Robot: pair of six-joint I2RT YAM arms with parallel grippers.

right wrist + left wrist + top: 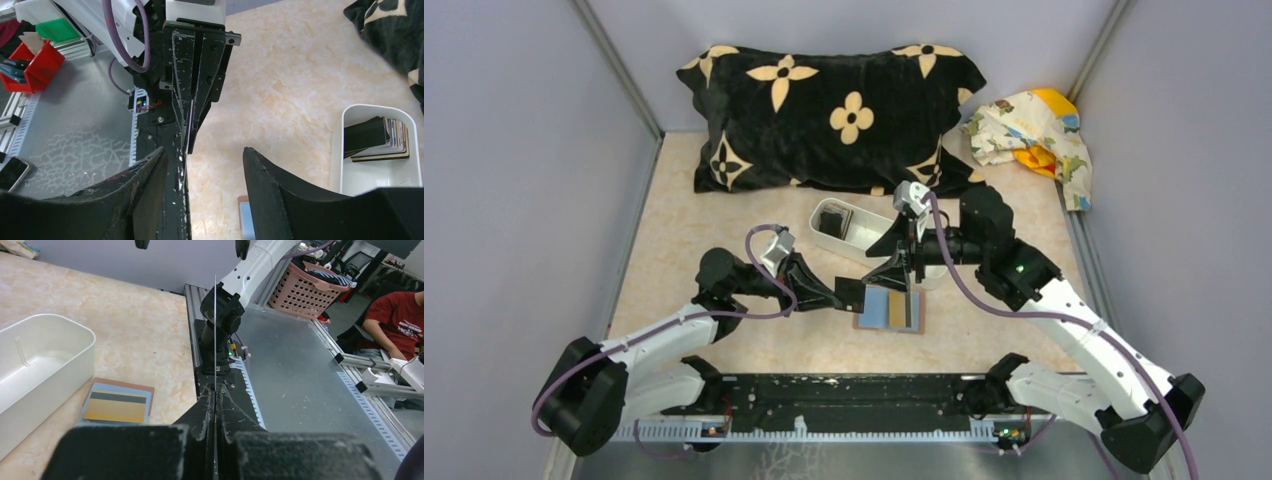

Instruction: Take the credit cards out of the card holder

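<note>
Overhead view:
- The card holder (889,310) is laid open and flat on the table (714,210), just below frame centre, with the light blue inside facing up and the brown rim showing.
- A tan-yellow card (896,309) with a dark stripe is seen on the holder's inner face.
- The left gripper (836,293) is placed just left of the holder. Its fingers are clenched on a dark card (850,292), which is held by the holder's upper left corner.
- The right gripper (901,272) is poised over the holder's upper edge.
- A white tray (869,238) is set between the holder and a black flower-patterned pillow (824,110). It is partly covered by the right arm.
- A patterned cloth (1034,130) is bunched at upper right.

Left wrist view:
- The dark card (215,340) is seen edge-on, as a thin vertical line rising from the pressed-together fingers (202,415).
- The holder (100,385) and its tan-yellow card (116,409) are seen at lower left, just beside the tray wall (60,370).

Right wrist view:
- The right gripper's fingers (150,175) are released and spread wide, with nothing gripped between them.
- Beyond the gap, the left gripper (189,145) is seen at upper centre with its card edge-on.
- A stack of cards (380,140) is seen inside the tray (345,150) at right.
</note>
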